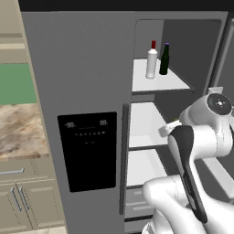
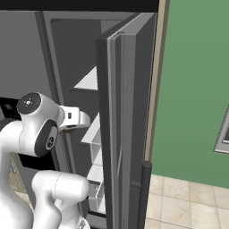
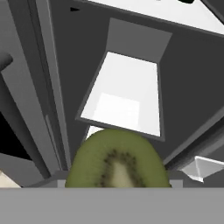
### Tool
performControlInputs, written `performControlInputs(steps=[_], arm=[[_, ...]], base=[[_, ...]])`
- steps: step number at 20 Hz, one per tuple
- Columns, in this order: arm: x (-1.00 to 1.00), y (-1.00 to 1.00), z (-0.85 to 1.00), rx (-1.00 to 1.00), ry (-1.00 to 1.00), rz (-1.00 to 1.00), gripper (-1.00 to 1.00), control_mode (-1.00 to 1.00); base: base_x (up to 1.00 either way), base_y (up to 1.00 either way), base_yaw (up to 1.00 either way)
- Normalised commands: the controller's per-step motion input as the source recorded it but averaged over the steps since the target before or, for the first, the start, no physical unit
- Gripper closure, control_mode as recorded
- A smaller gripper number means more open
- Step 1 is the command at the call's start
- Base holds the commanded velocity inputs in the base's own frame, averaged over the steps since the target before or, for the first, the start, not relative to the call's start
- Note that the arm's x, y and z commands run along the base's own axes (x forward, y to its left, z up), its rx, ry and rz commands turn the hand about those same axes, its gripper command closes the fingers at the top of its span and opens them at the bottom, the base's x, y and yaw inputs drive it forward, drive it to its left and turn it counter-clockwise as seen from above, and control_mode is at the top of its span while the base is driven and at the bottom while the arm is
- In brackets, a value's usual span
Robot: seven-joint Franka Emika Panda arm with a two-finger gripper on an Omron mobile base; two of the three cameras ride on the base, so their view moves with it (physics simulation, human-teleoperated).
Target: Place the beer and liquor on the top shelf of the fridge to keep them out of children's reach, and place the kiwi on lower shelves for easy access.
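The fridge [image 1: 77, 68] has its right side open. On the top shelf [image 1: 171, 83] the pale, red-capped liquor [image 1: 151, 61] stands upright beside the dark beer [image 1: 164, 59]. My gripper [image 1: 170, 127] is level with the lower shelves [image 1: 142, 123], just in front of them, and is shut on the kiwi [image 3: 118, 159]. In the hand view the kiwi shows its green cut face and covers most of the fingertips. Beyond it lies a bare white lower shelf [image 3: 127, 105]. In the right base view the hand [image 2: 74, 118] reaches into the fridge opening.
The open right fridge door [image 2: 125, 112] stands close on my right, with bins inside it. The closed left door carries a black display [image 1: 89, 151] and a dark handle [image 1: 124, 160]. Beige cabinets [image 1: 23, 201] and a marble counter [image 1: 20, 130] lie at left.
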Motion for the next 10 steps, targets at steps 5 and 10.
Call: performControlInputs(steps=[5,10], arm=[[0.59,-0.06,-0.51,0.0,0.0,0.0,1.0,-1.0],[0.54,-0.1,-0.48,0.0,0.0,0.0,1.0,-1.0]], base=[[0.0,0.0,0.0],[0.0,0.0,0.0]])
